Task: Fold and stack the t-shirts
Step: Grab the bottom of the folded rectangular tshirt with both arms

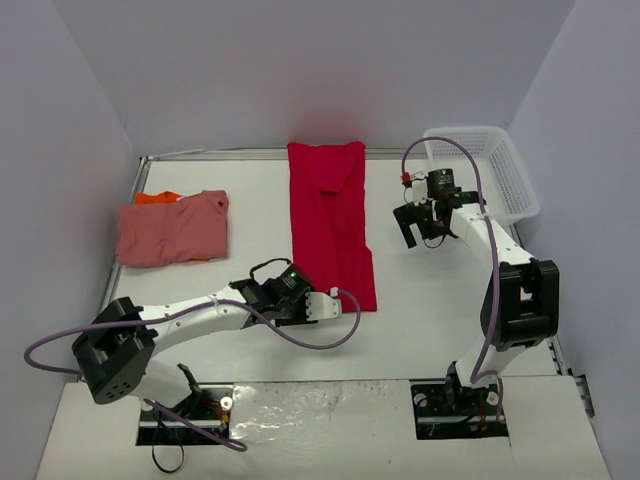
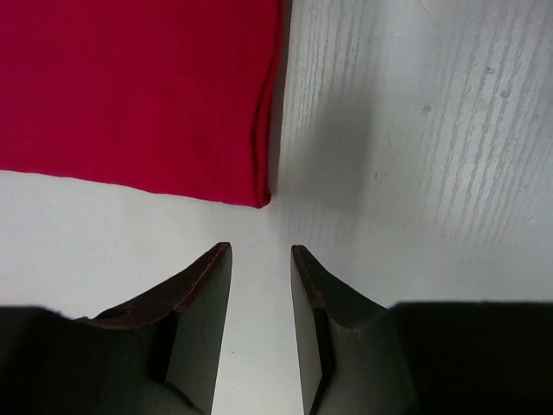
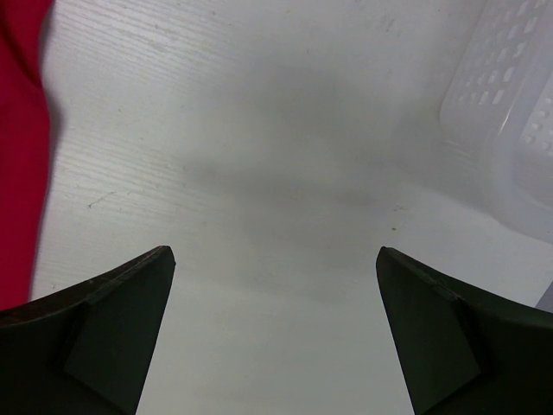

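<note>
Red t-shirt, folded into 1 long strip, lies mid-table, reaching the far edge. Pink t-shirt lies over orange t-shirt by the left edge. Left gripper: jaws narrowly apart, empty, beside the strip's near corner. Right gripper: jaws wide, empty, near the basket.

The whole table is taken in by the top external view from above and behind the arm bases, faced forward and down, far enough off that the red t-shirt is seen entire near the middle. The left wrist view is held low and close at a near corner of the red t-shirt, framed just beyond the left gripper. The right wrist view is held close over bare table right of the red t-shirt, whose edge is caught at the left border, the white basket at the right. The red t-shirt is shared by all three views.
</note>
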Robot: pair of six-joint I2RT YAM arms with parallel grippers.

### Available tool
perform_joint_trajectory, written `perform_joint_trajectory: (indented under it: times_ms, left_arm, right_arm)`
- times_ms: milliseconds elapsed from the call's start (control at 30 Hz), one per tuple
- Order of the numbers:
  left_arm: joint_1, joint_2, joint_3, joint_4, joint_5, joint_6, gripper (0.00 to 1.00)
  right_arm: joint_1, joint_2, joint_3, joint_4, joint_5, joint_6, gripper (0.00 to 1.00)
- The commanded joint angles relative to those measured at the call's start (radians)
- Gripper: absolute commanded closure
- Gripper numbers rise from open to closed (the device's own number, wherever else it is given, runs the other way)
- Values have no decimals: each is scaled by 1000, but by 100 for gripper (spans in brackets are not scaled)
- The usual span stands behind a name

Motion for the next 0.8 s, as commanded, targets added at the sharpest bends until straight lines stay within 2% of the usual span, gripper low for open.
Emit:
perform_joint_trajectory:
  times_ms: [0, 500, 767]
  left_arm:
    - [-12, -5, -6, 55, -1, -11, 67]
    - [-34, 85, 5, 125, -12, -17, 67]
    - [-46, 138, 31, 133, -69, -21, 67]
  right_arm:
    - [-10, 10, 22, -1, 29, 4, 0]
    - [-18, 37, 25, -3, 37, 1, 0]
    - [-18, 43, 28, -6, 19, -2, 0]
